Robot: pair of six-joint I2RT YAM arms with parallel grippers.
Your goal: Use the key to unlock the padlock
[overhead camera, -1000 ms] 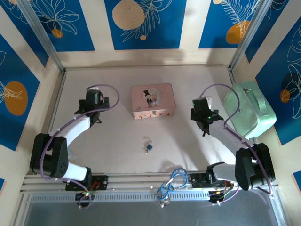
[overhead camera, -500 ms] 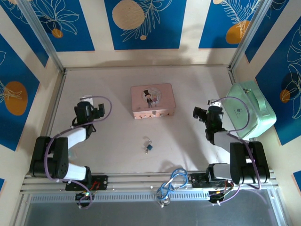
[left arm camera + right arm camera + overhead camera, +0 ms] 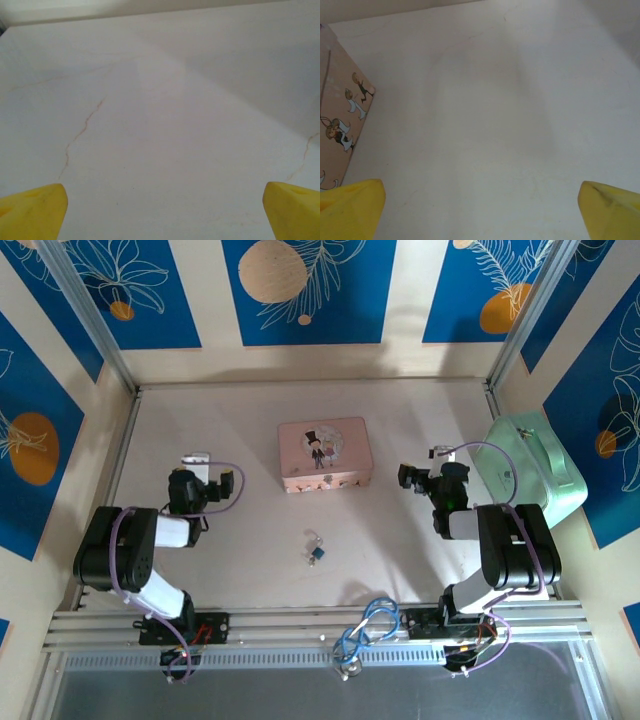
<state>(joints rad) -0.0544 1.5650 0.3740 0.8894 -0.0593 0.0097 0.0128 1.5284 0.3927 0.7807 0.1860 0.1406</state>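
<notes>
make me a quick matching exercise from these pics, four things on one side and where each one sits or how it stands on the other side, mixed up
Things:
1. padlock
2. pink tin box
3. mint-green case
4. left gripper

Places or states:
A. against the right edge of the table
B. open, over bare table on the left side
C. middle of the table, toward the back
D. loose on the table, a little in front of the box

Pairs: 1-D, 2-C, 3-A, 4-B
</notes>
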